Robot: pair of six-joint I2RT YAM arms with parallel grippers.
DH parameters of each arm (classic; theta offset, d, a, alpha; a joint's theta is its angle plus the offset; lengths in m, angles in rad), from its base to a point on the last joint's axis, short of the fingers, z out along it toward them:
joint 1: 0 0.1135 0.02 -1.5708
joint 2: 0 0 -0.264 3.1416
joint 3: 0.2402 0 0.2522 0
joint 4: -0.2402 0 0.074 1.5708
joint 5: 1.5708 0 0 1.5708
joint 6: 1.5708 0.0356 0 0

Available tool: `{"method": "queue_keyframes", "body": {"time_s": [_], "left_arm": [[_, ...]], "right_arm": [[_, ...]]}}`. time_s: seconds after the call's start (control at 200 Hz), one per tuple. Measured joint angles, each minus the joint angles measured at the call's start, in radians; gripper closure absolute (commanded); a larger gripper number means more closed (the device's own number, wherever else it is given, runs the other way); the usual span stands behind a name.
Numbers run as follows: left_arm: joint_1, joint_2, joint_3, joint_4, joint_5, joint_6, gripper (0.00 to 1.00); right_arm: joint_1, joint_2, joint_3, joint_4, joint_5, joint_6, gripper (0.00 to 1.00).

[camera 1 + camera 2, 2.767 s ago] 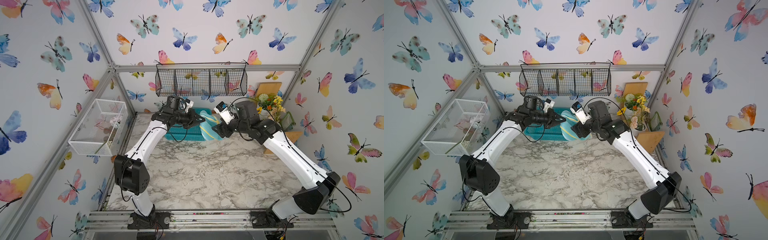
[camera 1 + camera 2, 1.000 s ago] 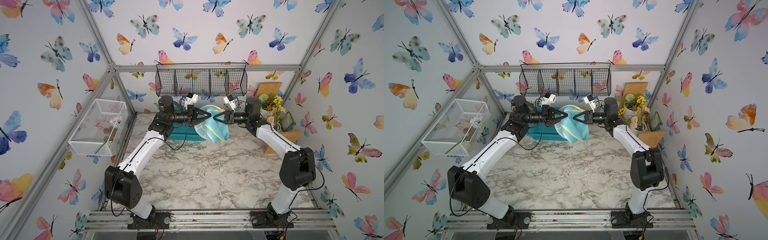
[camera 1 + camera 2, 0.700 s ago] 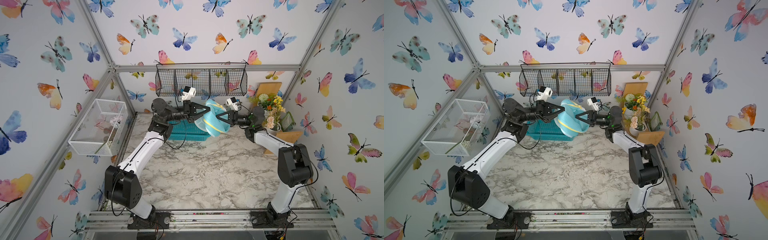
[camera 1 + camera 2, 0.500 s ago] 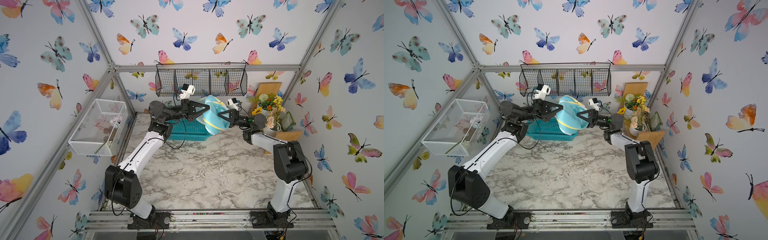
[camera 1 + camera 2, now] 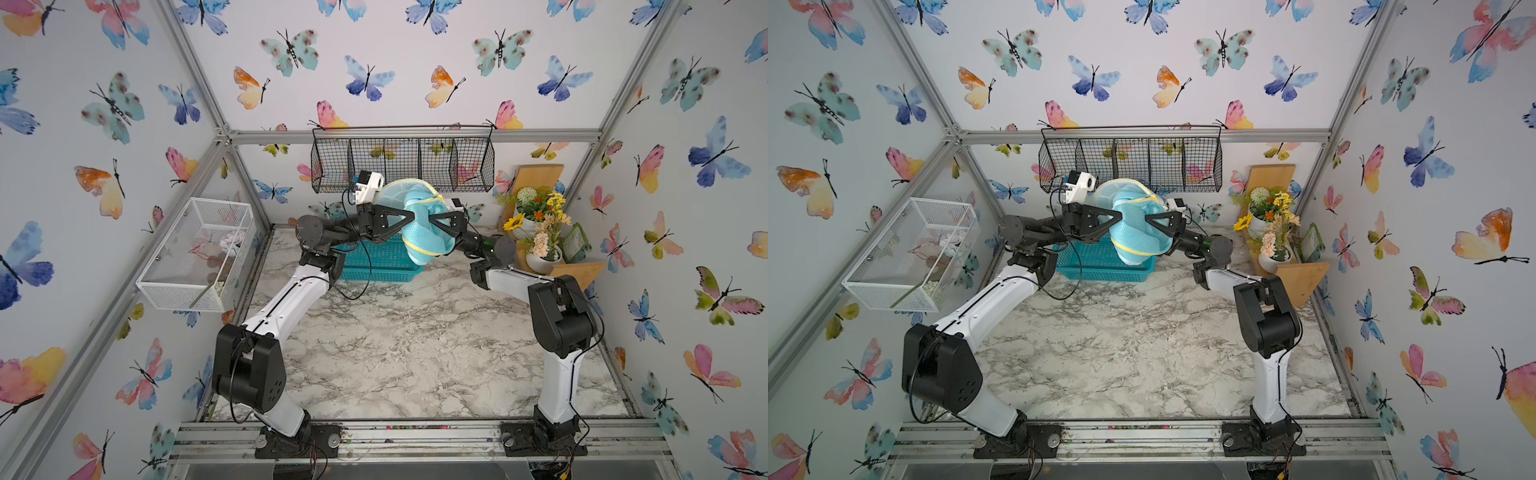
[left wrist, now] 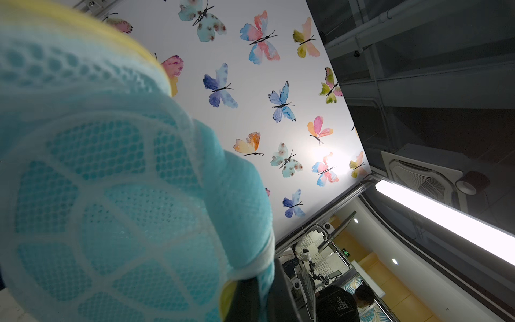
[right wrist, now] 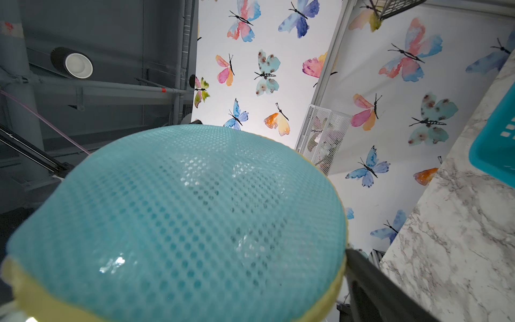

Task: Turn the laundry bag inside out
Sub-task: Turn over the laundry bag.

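Note:
The laundry bag [image 5: 424,235] [image 5: 1138,235], light-turquoise mesh with yellow piping, hangs in the air above the teal basket, between my two grippers. My left gripper [image 5: 410,216] [image 5: 1119,216] meets its left side and is shut on a fold of mesh and piping, as the left wrist view shows [image 6: 264,302]. My right gripper [image 5: 432,219] [image 5: 1148,219] is against the bag's right side. In the right wrist view the bag's round end [image 7: 181,223] fills the middle. One finger [image 7: 367,281] stands far out beside the rim, jaws wide; the other is hidden.
A rigid teal basket [image 5: 374,264] sits on the marble table [image 5: 395,340] under the bag. A black wire basket [image 5: 403,166] hangs on the back wall just behind it. A white wire cage [image 5: 199,253] juts from the left wall. Flower pots [image 5: 536,232] and a wooden shelf [image 5: 577,270] stand at the right.
Both arms have lifted the bag up and back toward the wire basket. My right gripper's jaws have spread apart; the left one has kept its hold.

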Motion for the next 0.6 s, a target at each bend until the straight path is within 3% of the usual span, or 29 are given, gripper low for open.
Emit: {"method": "queue_keyframes", "body": {"time_s": [0.18, 0.335, 0.465, 0.52, 0.591, 0.601], "left_arm": [[0.074, 0.003, -0.087, -0.077, 0.001, 0.069, 1.0], [0.096, 0.007, -0.08, -0.191, 0.002, 0.18, 1.0], [0.098, 0.007, -0.06, -0.288, 0.004, 0.272, 1.0], [0.1, 0.007, -0.052, -0.351, 0.004, 0.322, 1.0], [0.1, 0.007, -0.035, -0.484, 0.0, 0.425, 1.0], [0.1, 0.007, -0.032, -0.51, 0.0, 0.44, 0.96]], "right_arm": [[0.005, -0.029, -0.003, 0.004, 0.004, 0.007, 0.3], [0.014, -0.054, -0.008, 0.005, 0.006, 0.009, 0.68], [0.012, -0.089, -0.046, 0.006, 0.007, 0.011, 0.9], [0.01, -0.095, -0.05, 0.011, 0.014, 0.014, 0.96], [0.008, -0.1, -0.05, 0.011, 0.02, 0.014, 0.97], [0.007, -0.1, -0.05, 0.011, 0.02, 0.014, 0.97]]}}
